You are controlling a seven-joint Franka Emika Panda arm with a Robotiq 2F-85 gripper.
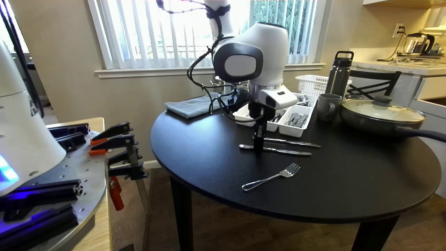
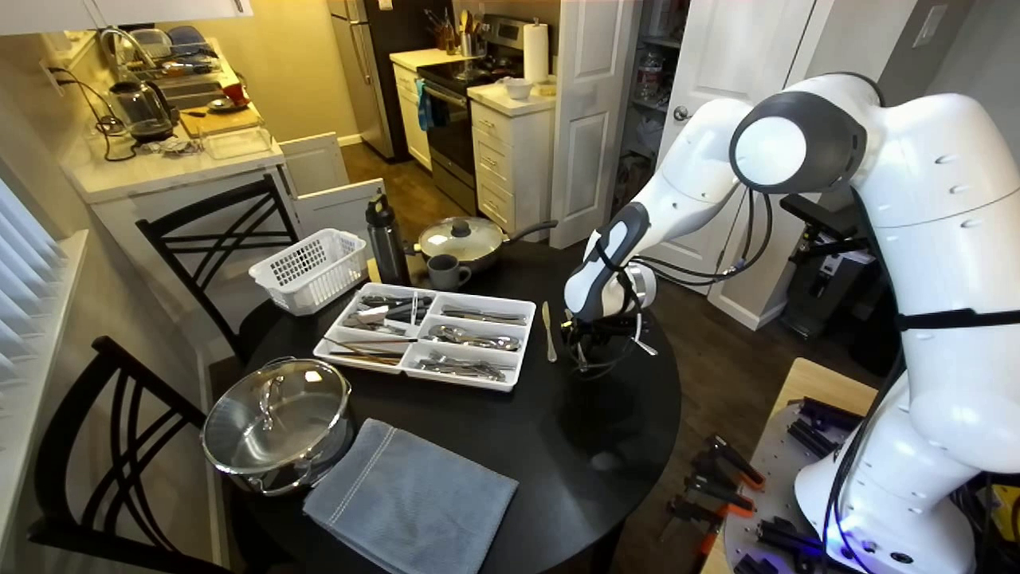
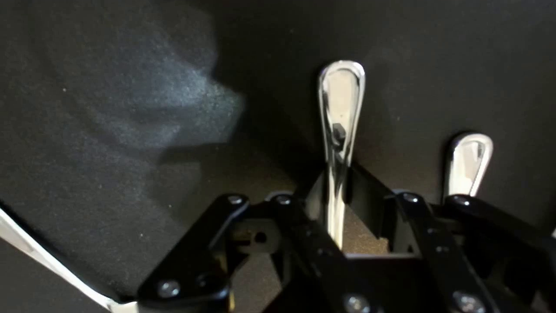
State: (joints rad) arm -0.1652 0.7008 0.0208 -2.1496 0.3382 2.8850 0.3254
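Observation:
In the wrist view, my gripper (image 3: 336, 180) has its fingers on both sides of a silver knife's handle (image 3: 342, 89), with no gap visible between them and the metal. The rounded handle end points away from the gripper. In an exterior view, the gripper (image 1: 258, 148) reaches down to the table at this knife (image 1: 289, 152), which lies flat. A second knife (image 1: 296, 142) lies just behind it, its handle (image 3: 470, 163) right of the jaws in the wrist view. On the near side rests a fork (image 1: 289, 170), its handle (image 3: 52, 261) at lower left in the wrist view.
A white cutlery tray (image 2: 458, 382) sits behind the knives. Around it stand a grey mug (image 1: 328, 106), a metal bottle (image 1: 338, 78), a lidded pan (image 1: 379, 122), a white basket (image 2: 315, 275) and a glass-lidded pot (image 2: 275, 430). A folded grey-blue cloth (image 2: 414, 494) lies near the table edge.

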